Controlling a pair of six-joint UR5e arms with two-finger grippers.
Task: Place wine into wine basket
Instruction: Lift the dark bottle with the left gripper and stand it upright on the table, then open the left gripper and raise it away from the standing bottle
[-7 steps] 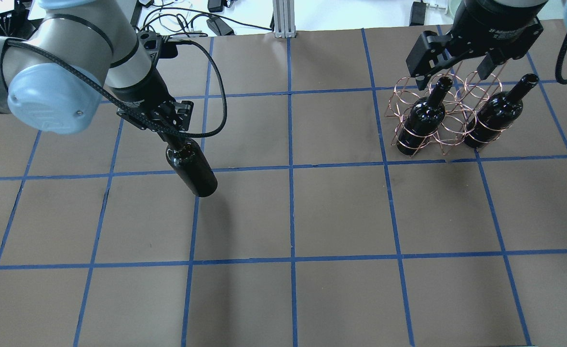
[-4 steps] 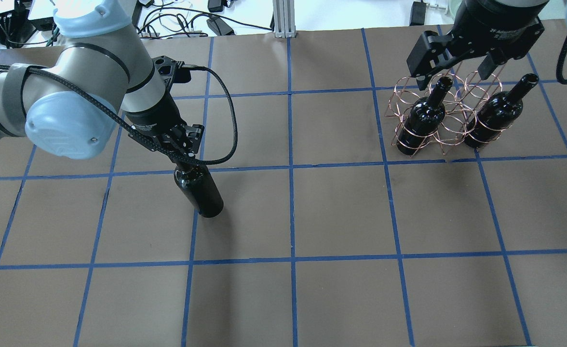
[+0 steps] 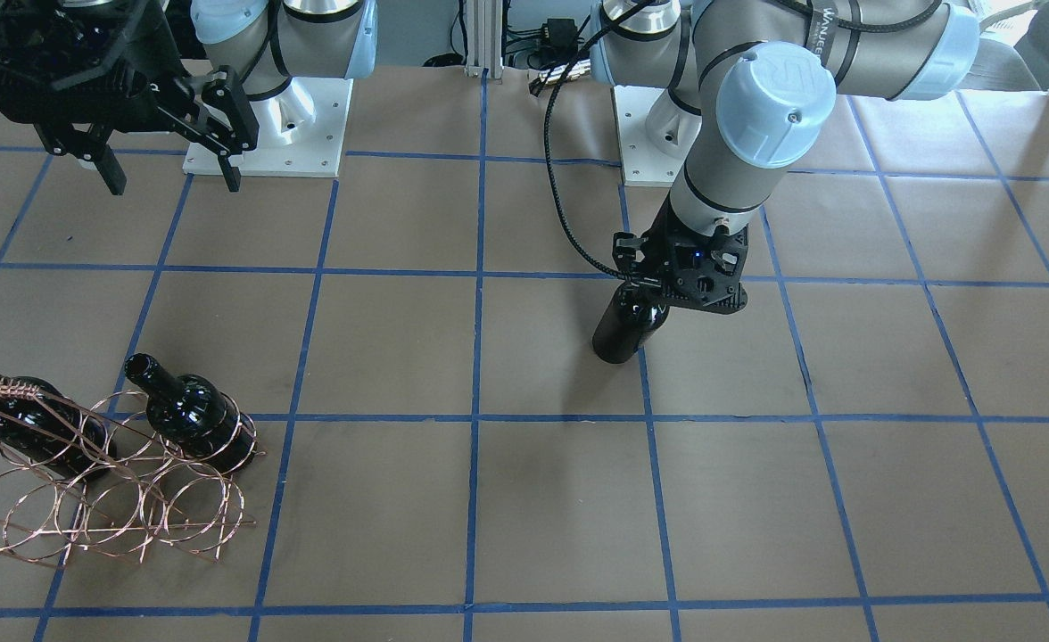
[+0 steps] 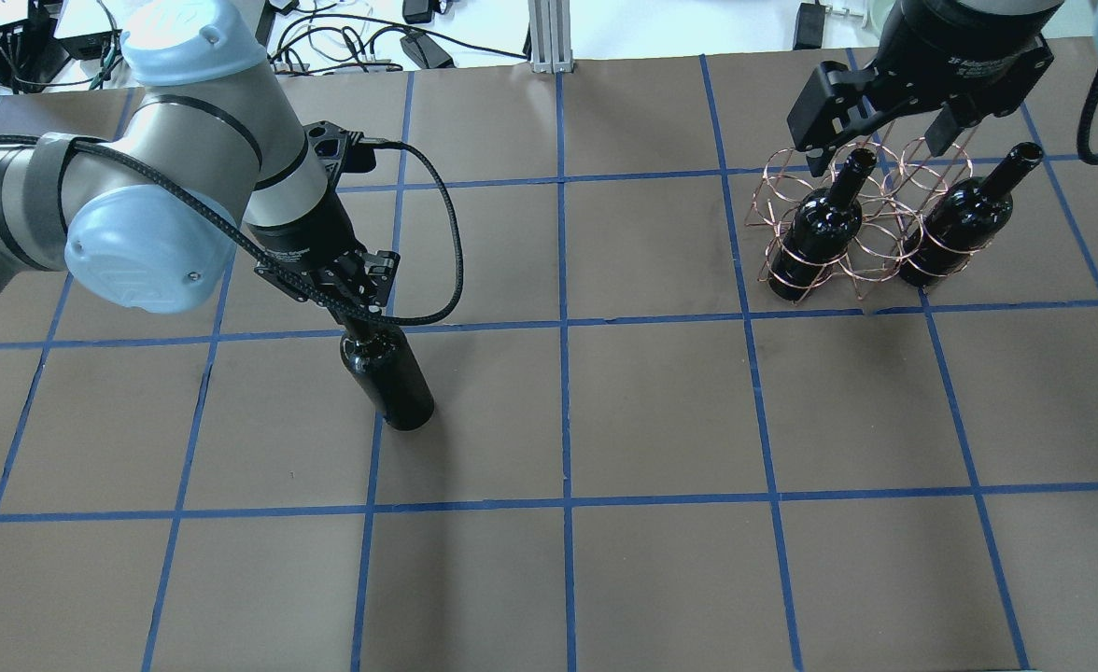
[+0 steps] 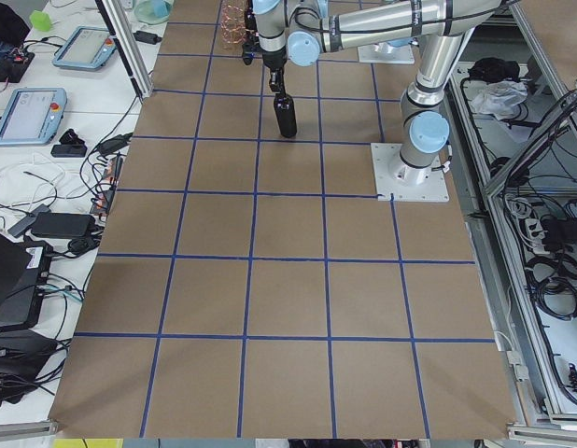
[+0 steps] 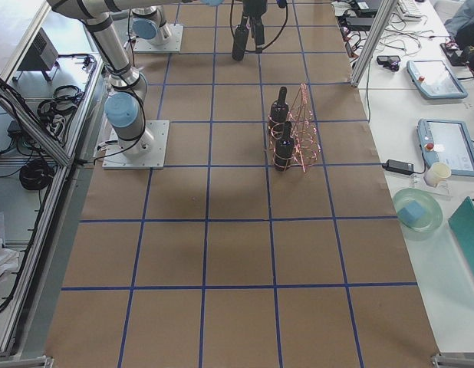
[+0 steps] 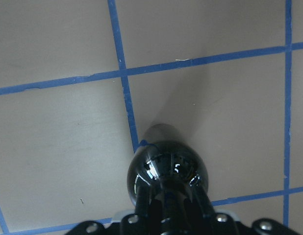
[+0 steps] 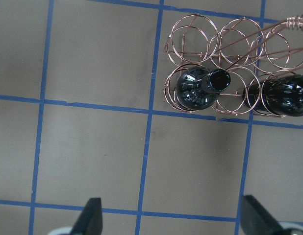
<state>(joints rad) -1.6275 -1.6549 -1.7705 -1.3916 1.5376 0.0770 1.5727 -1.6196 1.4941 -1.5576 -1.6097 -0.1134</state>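
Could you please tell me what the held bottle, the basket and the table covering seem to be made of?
Wine bottle: likely glass, glossy near-black; sharp highlights on its shoulder.
Wine basket: thin metal wire, copper-coloured, shiny.
Table covering: seemingly matte brown paper, gridded with blue tape.

Brown paper-covered counter (image 4: 661, 411), ruled into large squares by blue tape lines (image 4: 563, 411). Near the long edge opposite the robot, clear of the corners: copper-coloured thin-wire basket (image 3: 105, 517) of round rings, with one glossy black glass bottle (image 3: 190, 415) and a second alike bottle (image 3: 29, 432) upright in the end rings of its robot-side row. Along the robot-side edge, one white square base plate (image 3: 324, 134) and another white plate (image 3: 629, 152), lying flat. Midway between the long edges, third black glass bottle (image 4: 390, 383) upright over a tape line; contact with the paper unclear.
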